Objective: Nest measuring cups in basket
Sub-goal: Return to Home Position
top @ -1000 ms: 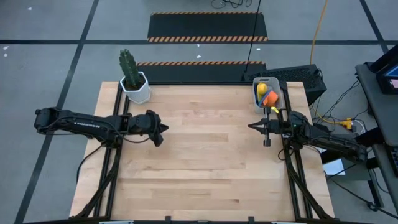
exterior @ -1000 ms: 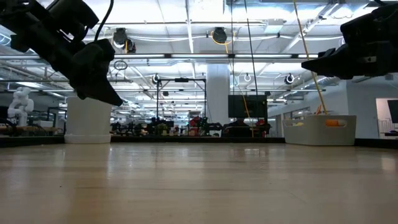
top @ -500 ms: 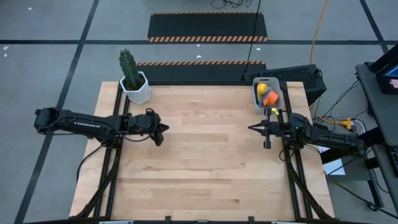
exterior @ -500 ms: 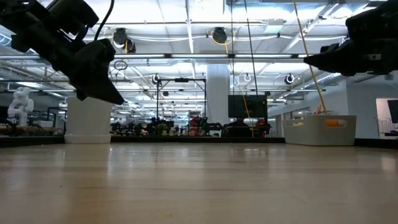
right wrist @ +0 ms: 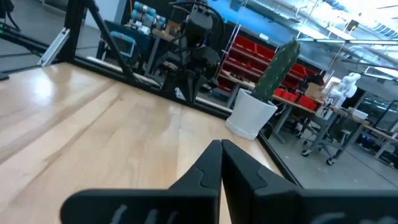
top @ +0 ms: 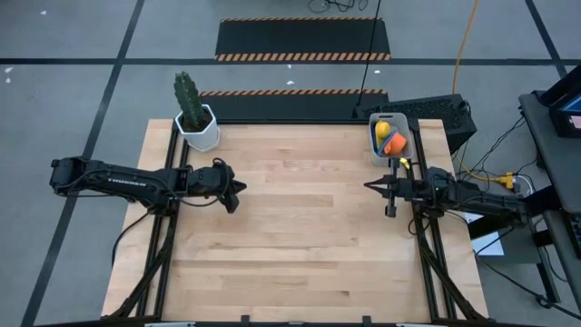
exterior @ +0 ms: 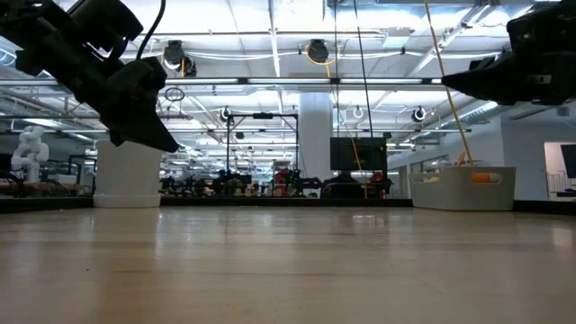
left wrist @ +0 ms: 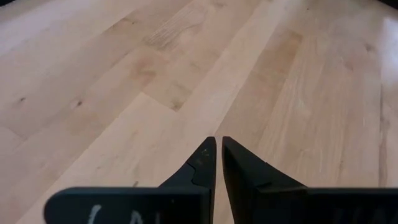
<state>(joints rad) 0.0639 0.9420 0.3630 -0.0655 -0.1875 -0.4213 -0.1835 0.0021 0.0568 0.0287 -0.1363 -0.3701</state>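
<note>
The pale grey basket (top: 389, 136) stands at the table's far right corner and shows low at the right in the low view (exterior: 463, 188). Nested measuring cups lie in it: yellow (top: 381, 131), orange (top: 394, 143) and a blue one in the middle; the rest are hidden. A yellow piece on my right gripper shows by the basket's near rim. My right gripper (top: 368, 186) hovers shut and empty just near of the basket, raised above the table (exterior: 447, 83). My left gripper (top: 241, 188) hangs shut and empty over the table's left half (left wrist: 218, 144).
A white hexagonal pot with a green cactus (top: 195, 113) stands at the far left corner, also seen in the right wrist view (right wrist: 256, 112). Bare wooden tabletop (top: 309, 236) spreads between and in front of both arms.
My right gripper has drawn back slightly toward the table's right edge and risen a little, staying shut. The left arm and the basket with its cups have kept still.
</note>
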